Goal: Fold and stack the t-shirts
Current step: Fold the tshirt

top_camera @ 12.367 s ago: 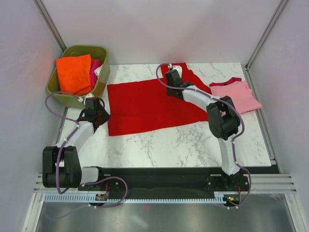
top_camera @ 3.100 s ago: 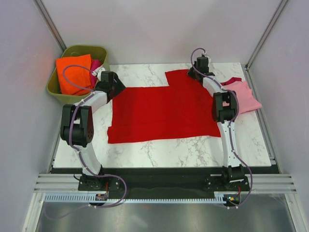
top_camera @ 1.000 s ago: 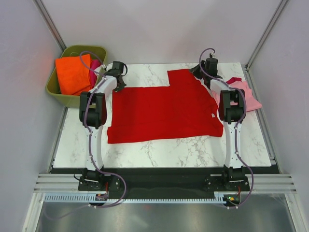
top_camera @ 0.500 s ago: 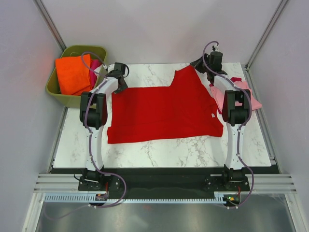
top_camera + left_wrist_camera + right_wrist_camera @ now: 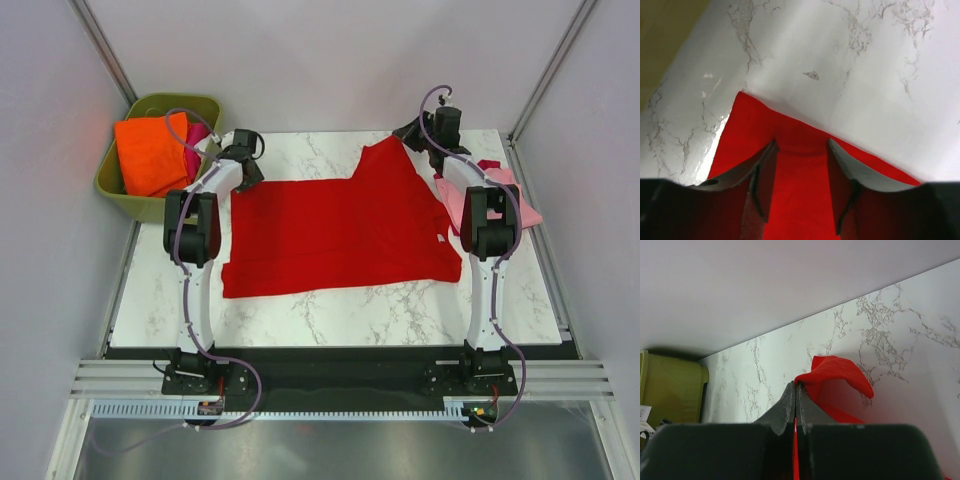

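Cloth first: the red t-shirt (image 5: 340,235) is soft, plain and matte. It's spread mostly flat across the middle of the table as a rough rectangle with a few shallow wrinkles, and its far right corner is pulled up into a peak. The light pink t-shirt (image 5: 525,210), with darker pink trim, lies rumpled at the right edge. It's just beside the red one and partly hidden under the right arm.

The table (image 5: 330,310) is white marble-look with grey veins, a bit glossy, and there are plain pale walls on three sides. An olive-green plastic tub (image 5: 112,187) sits off the far left corner with folded orange cloth (image 5: 150,150) and something magenta in it.

The left gripper (image 5: 801,145) is over the red shirt's far left corner with its fingers spread apart. The cloth lies flat under the gap, and I can't tell if the tips touch it. The right gripper (image 5: 796,386) has its fingers pressed together, pinching the raised corner, and a flap of red flops over just past the tips.
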You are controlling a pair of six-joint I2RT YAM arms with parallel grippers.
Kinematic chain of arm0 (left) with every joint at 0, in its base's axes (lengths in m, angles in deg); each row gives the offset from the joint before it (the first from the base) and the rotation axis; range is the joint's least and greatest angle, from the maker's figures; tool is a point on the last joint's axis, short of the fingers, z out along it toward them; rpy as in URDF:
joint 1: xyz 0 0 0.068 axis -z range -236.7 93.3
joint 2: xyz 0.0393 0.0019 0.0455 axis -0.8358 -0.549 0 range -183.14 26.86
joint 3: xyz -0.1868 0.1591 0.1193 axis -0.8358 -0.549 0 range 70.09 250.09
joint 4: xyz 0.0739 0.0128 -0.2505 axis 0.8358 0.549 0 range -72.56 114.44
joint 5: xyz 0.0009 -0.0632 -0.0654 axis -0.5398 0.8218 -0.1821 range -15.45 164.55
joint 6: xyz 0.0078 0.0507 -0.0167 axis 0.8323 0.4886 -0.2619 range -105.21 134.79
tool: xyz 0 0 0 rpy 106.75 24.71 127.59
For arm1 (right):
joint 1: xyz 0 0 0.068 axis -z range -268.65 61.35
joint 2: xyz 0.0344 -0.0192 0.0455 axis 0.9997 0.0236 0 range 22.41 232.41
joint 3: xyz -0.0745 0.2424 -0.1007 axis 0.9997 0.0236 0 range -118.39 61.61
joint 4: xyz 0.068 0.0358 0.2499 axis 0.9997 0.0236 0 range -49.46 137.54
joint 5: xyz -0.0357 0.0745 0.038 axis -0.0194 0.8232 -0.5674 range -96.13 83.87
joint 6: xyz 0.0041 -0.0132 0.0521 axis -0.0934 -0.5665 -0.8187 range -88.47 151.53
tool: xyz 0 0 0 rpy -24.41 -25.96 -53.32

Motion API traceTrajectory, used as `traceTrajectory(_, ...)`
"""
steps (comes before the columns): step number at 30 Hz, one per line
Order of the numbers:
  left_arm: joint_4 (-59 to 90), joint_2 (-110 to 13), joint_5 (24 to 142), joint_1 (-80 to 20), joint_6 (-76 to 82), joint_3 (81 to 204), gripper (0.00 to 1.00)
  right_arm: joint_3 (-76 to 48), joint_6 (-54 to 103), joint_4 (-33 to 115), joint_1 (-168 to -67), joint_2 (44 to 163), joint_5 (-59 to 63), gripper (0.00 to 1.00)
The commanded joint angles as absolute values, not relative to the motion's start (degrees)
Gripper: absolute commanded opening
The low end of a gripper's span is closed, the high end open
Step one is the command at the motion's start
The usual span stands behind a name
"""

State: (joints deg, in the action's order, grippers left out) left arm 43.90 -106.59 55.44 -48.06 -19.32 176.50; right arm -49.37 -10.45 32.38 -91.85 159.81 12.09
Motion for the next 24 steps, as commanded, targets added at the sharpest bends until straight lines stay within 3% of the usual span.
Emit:
traceTrajectory(1, 44.7, -106.6, 59.1, -49.0, -20.9, 175.6, 0.48, -48.8, -10.4, 29.7, -91.6, 158.0, 13.8, 0.00)
traceTrajectory(5, 44.9, -107.3, 61.3, -49.1, -20.5, 176.0, 0.37, -47.5, -10.9, 28.6, -91.5, 157.2, 14.5, 0.00)
traceTrajectory(8, 44.8, -107.2, 62.0, -49.1, -20.1, 175.9, 0.10, -46.2, -10.9, 27.8, -91.3, 156.4, 14.5, 0.00)
traceTrajectory(11, 44.8, -107.0, 62.0, -49.1, -19.7, 176.2, 0.02, -45.8, -10.9, 27.4, -91.0, 156.2, 15.0, 0.00)
traceTrajectory(24, 42.5, -100.8, 49.8, -45.4, -14.9, 172.6, 0.02, -44.2, -8.6, 28.9, -90.2, 152.4, 16.9, 0.00)
